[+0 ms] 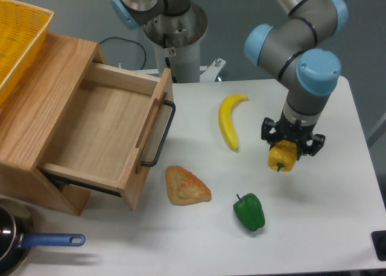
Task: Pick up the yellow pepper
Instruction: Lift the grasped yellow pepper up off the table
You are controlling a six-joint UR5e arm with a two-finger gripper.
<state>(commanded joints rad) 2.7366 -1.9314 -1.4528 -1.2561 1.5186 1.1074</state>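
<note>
gripper (pixel 284 150) jaws closed on the yellow pepper (pixel 282 157), held right of the banana (pixel 228 120), far-right of the green pepper (pixel 249 211). Looks lifted off the table (pixel 338 197), top-down grip keeps it clear of neighbours. Count: 2 peppers, 1 banana, 1 bread piece (pixel 187 185), 1 open drawer (pixel 108 131)

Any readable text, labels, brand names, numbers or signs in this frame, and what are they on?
No text can be read.
A small red-and-white sticker sits on the grey robot base column; too small and blurred to read.
Nothing printed shows on the gripper, the yellow pepper or the wooden drawer.
</note>
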